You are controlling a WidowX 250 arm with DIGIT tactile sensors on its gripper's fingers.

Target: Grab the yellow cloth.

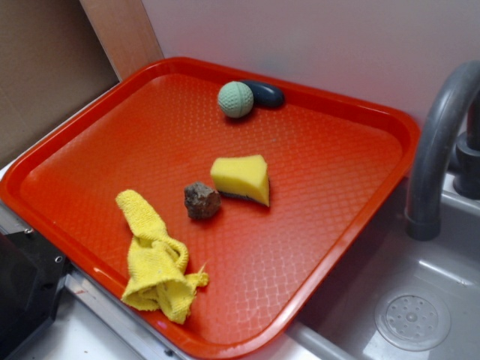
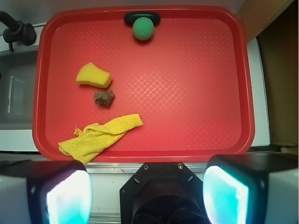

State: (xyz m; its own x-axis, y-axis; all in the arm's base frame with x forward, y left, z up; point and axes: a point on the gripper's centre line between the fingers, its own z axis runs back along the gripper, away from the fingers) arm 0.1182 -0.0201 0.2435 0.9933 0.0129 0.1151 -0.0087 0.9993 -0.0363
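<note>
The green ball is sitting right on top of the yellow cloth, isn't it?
No. The green ball sits at the tray's far edge beside a dark object, well apart from the yellow cloth, which lies near the opposite edge. The exterior view shows this.

No legible text or labels — seemingly anywhere.

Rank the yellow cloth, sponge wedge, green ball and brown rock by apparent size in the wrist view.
1. yellow cloth
2. sponge wedge
3. green ball and brown rock: these look close in size, and the ball sits farther from the camera, so I won't rank them.
</note>
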